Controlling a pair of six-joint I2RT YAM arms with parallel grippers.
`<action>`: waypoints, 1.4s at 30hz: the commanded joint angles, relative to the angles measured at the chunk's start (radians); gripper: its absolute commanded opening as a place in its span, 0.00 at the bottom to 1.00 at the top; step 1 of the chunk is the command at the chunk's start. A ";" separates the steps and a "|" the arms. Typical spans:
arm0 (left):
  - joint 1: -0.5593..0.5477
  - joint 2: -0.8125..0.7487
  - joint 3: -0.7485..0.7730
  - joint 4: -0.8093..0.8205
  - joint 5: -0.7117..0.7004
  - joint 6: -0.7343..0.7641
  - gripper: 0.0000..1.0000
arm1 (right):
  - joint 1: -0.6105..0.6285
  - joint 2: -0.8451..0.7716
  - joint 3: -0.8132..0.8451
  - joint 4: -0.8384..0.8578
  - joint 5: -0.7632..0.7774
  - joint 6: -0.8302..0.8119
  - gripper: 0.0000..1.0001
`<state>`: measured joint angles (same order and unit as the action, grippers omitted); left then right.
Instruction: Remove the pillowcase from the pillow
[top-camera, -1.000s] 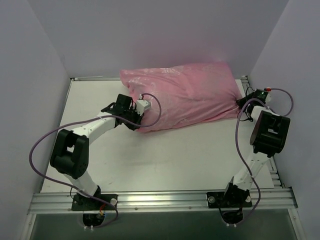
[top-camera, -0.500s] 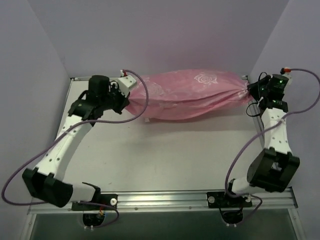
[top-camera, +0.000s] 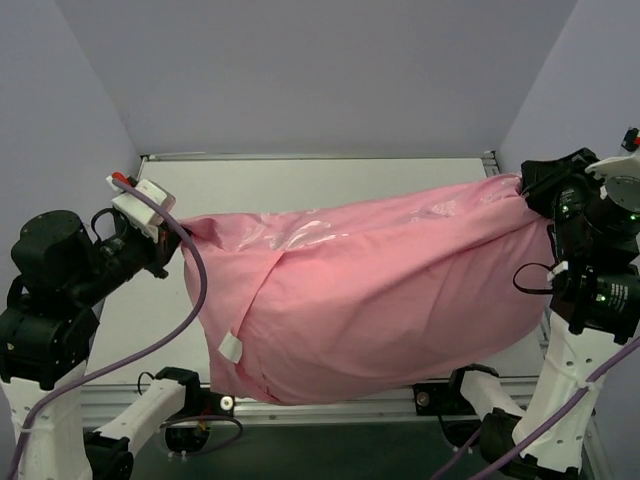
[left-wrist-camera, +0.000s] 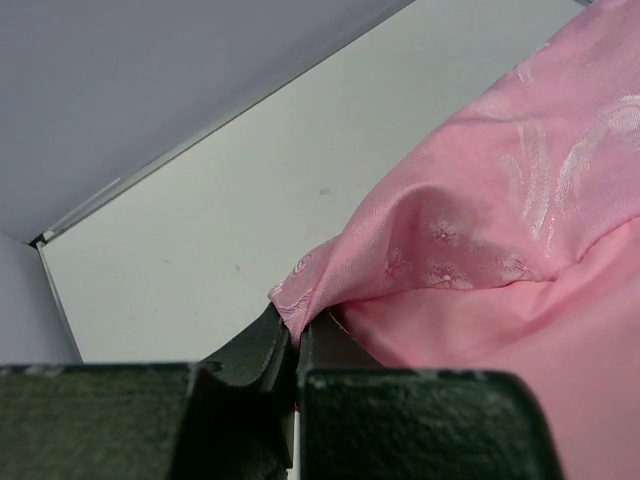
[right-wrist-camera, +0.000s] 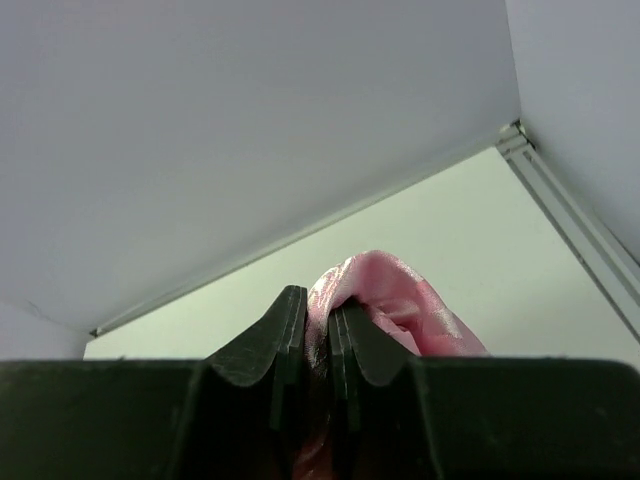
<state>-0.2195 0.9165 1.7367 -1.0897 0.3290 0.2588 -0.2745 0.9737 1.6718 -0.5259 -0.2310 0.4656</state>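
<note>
White table, lilac walls, left hand and right hand pinching pillowcase corners, pillow probably inside

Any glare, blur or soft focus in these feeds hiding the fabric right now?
Top external: even light, sharp, mild sheen on the pillowcase. Left wrist: fabric crisp, left end effector dark and slightly soft. Right wrist: right end effector soft-focus, the pinched fabric glossy.
</note>
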 joint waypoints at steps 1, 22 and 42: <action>0.022 0.087 -0.054 0.039 -0.010 -0.078 0.02 | 0.003 0.135 -0.041 0.056 -0.059 -0.022 0.00; 0.206 0.710 -0.428 0.491 -0.047 -0.104 0.02 | 0.322 0.657 0.100 0.032 0.226 -0.159 0.83; 0.289 0.576 -0.578 0.392 0.037 0.046 0.02 | 0.388 0.126 -0.689 -0.019 0.093 -0.070 0.99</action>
<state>0.0566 1.5738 1.1660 -0.6586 0.3038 0.2276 0.1062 1.1408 1.1355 -0.5697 0.0074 0.3237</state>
